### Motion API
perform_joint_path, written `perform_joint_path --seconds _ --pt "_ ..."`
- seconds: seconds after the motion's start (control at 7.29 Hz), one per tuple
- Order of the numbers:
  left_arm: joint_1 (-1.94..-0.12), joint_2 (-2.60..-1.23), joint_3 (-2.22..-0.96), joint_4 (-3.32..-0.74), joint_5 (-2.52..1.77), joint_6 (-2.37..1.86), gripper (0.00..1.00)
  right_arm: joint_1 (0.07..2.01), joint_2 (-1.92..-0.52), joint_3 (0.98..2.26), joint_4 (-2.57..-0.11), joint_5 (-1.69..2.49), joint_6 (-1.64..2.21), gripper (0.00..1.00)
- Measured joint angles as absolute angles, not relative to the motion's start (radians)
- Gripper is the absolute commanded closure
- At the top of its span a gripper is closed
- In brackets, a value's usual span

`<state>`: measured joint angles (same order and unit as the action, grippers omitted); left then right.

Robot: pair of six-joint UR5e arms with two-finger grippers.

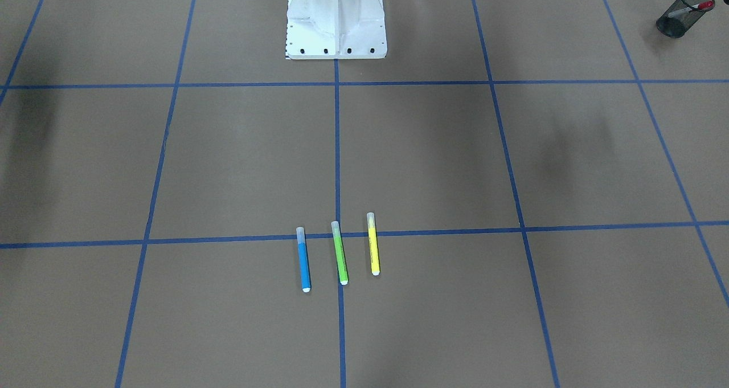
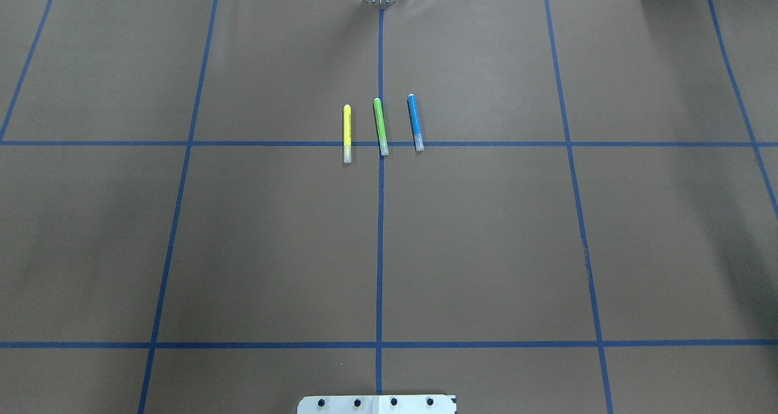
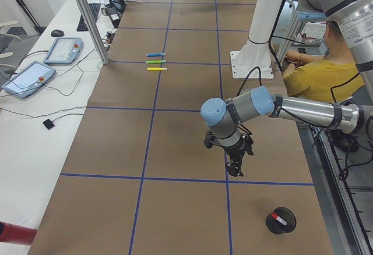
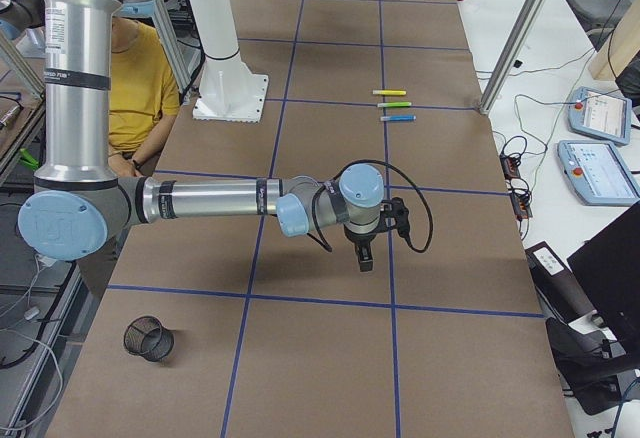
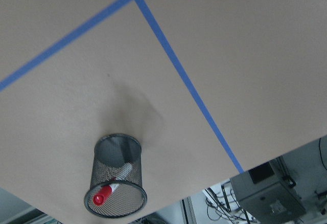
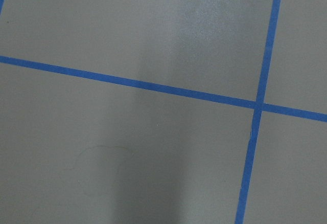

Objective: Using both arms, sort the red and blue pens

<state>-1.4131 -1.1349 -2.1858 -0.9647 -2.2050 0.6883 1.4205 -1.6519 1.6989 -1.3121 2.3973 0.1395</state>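
Next pick: blue pen (image 2: 415, 122), on the worktop (image 2: 486, 250), just right of the centre line (image 2: 380, 250).
Long axis runs away from the robot, clear cap nearest it. The right end effector (image 4: 363, 253) is the nearer; the pen lies farther out and toward the middle. The green pen (image 2: 380, 126) lies just beside it, the yellow pen (image 2: 347, 133) beyond. The left end effector (image 3: 236, 163) hangs near the cup (image 5: 116, 183) holding the red pen (image 5: 104, 194). Neither end effector's opening can be told.
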Motion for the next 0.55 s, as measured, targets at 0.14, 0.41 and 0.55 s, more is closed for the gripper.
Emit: perform_joint_path --seconds 0.14,0.41,0.55 --pt "-1.423 -1.196 -2.177 -0.964 -2.224 0.626 0.01 1.42 -1.65 1.7 -1.312 2.397 0.14 0.0" --pt "-1.433 -1.331 -2.14 -0.975 -2.249 0.457 0.01 1.42 -1.641 1.702 -1.312 2.396 0.14 0.0" --pt "-1.442 -1.408 -2.109 -0.986 -2.252 0.375 0.01 1.419 -1.635 1.702 -1.312 2.396 0.141 0.0"
